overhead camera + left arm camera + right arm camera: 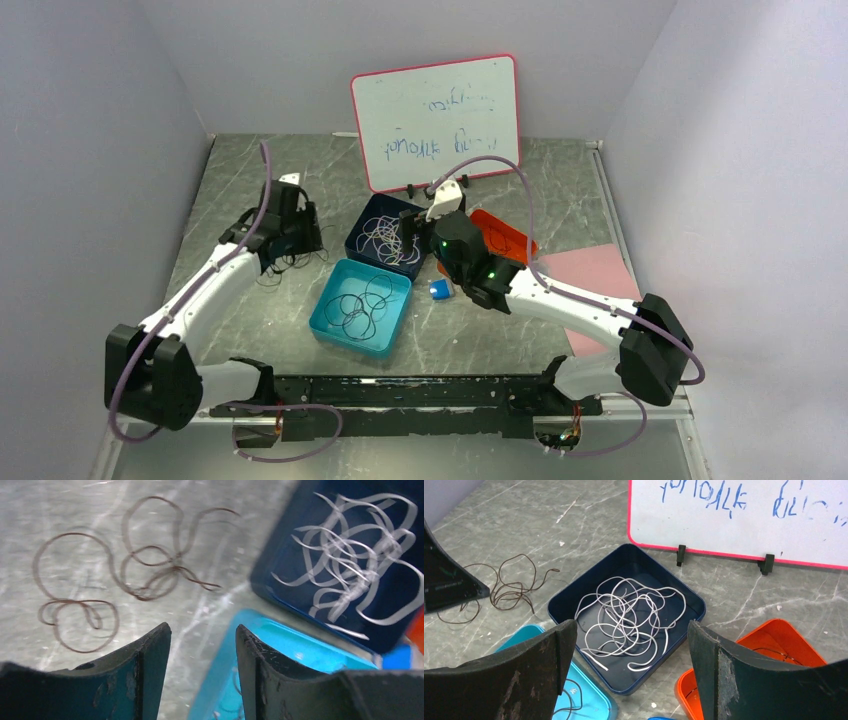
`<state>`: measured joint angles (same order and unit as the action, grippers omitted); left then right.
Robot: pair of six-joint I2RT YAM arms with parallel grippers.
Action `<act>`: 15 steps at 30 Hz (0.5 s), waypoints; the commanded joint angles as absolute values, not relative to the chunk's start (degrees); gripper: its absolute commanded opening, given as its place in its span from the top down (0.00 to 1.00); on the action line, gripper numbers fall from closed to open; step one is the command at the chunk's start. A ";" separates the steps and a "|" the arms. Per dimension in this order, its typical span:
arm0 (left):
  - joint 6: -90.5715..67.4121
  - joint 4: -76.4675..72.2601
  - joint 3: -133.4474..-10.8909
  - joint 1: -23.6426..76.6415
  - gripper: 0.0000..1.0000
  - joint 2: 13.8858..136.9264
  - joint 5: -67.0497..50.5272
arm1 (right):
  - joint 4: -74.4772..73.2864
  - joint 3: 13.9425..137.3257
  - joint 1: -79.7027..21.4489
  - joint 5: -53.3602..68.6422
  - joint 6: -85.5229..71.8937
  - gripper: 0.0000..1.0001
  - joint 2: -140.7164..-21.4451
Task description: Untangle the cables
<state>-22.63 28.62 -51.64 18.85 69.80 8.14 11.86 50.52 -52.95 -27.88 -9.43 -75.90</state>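
Observation:
A dark brown cable [140, 570] lies in loose loops on the table, just ahead and left of my left gripper [201, 630], which is open and empty above it. It also shows in the right wrist view [509, 585] and the top view [287, 263]. Whitish cables [629, 615] lie tangled in a navy tray [569, 592]. Black cables [357, 305] lie in a cyan tray [335, 335]. My right gripper [631, 627] is open and empty, above the near edge of the navy tray. In the top view the left gripper [300, 240] is left of the trays and the right gripper [425, 218] is at the navy tray's right side.
An orange tray [774, 645] with a thin dark strand stands right of the navy tray, partly under my right arm. A pink-framed whiteboard [435, 120] stands at the back. A small blue object [440, 290] and a pink sheet [595, 275] lie on the right.

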 commanded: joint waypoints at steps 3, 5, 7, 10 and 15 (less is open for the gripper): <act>-18.59 25.38 -53.82 7.29 0.47 77.41 3.56 | 11.36 50.93 -52.57 -28.74 -9.52 0.15 -74.62; -17.33 24.75 -55.32 5.38 0.48 80.85 4.04 | 11.02 50.98 -52.61 -28.85 -9.25 0.15 -74.41; -16.11 24.00 -56.68 3.57 0.48 84.47 3.73 | 11.11 50.57 -52.61 -29.19 -8.99 0.15 -74.07; -14.79 22.97 -58.47 0.76 0.49 88.30 0.71 | 11.25 50.20 -52.51 -29.76 -8.58 0.15 -73.62; -13.74 20.83 -60.65 -0.87 0.48 92.93 -3.64 | 11.81 49.31 -52.17 -30.20 -8.44 0.15 -73.22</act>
<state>-15.88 24.34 -57.56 0.21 90.91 1.67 11.60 50.41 -52.88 -28.75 -8.93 -74.70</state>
